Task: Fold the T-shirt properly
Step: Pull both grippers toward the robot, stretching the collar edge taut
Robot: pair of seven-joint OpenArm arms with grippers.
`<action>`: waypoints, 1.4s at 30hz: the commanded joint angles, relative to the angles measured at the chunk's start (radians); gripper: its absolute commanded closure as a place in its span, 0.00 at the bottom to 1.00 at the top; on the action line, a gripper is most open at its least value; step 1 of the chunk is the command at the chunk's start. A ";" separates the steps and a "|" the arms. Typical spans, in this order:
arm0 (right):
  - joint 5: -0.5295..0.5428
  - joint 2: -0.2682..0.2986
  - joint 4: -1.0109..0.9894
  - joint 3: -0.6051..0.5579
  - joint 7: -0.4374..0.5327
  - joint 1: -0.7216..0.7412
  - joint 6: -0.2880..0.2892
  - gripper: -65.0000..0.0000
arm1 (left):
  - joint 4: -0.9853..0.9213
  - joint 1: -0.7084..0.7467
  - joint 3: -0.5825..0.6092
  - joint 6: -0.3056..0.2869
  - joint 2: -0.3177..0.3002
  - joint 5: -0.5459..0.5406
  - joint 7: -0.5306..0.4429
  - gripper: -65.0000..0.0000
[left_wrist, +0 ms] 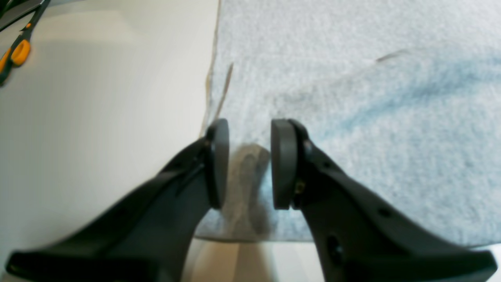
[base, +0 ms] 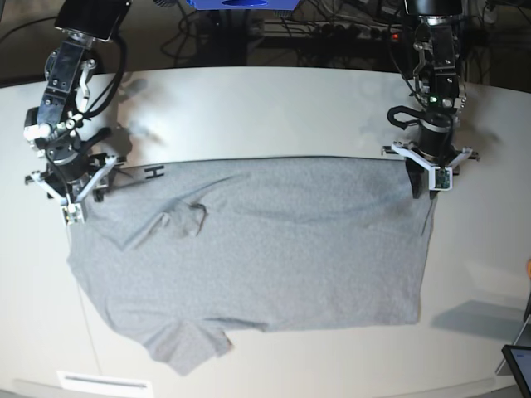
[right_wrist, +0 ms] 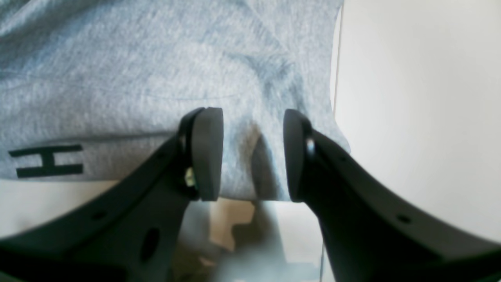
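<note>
The grey T-shirt [base: 265, 249] lies spread on the white table [base: 265, 108], its far edge running straight between my two grippers. Black lettering [right_wrist: 49, 160] lies on the cloth just inside that edge near the right gripper. In the base view my left gripper [base: 423, 184] stands at the shirt's far right corner. In its wrist view the left gripper [left_wrist: 249, 164] has its pads apart over the T-shirt [left_wrist: 352, 117] edge, with a low ridge of cloth between them. My right gripper [right_wrist: 253, 154] straddles the T-shirt [right_wrist: 117, 78] corner at far left, pads apart too.
Orange-handled scissors [left_wrist: 15, 51] lie on the table beyond the left gripper. A dark device [base: 518, 365] sits at the front right corner and a white label [base: 104, 383] at the front edge. Cables crowd the back. One sleeve [base: 187, 348] sticks out at the front.
</note>
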 commanded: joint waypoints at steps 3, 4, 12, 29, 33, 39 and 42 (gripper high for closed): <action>0.012 0.006 0.017 -0.001 0.024 0.017 -0.001 0.63 | 0.018 -0.013 -0.006 0.010 -0.014 -0.002 -0.031 0.71; 0.012 0.006 0.016 -0.001 0.023 0.017 -0.001 0.63 | 0.015 -0.018 -0.004 0.010 -0.014 -0.002 -0.031 0.71; 0.012 0.007 -0.107 0.000 0.029 0.018 -0.001 0.65 | -0.118 -0.034 -0.004 0.010 -0.019 0.000 -0.031 0.71; 0.007 0.026 -0.009 -0.001 0.020 -0.112 -0.001 0.66 | -0.046 0.125 -0.014 0.010 -0.083 0.001 -0.033 0.72; 0.007 0.029 0.006 -0.001 0.020 -0.148 -0.001 0.66 | 0.000 0.170 -0.015 0.010 -0.086 0.001 -0.033 0.72; 0.007 0.027 0.049 -0.001 0.020 -0.200 -0.001 0.66 | 0.069 0.260 -0.017 0.010 -0.086 0.004 -0.034 0.72; 0.007 0.024 0.086 -0.003 0.020 -0.229 -0.001 0.66 | 0.072 0.286 -0.017 0.010 -0.088 0.004 -0.034 0.72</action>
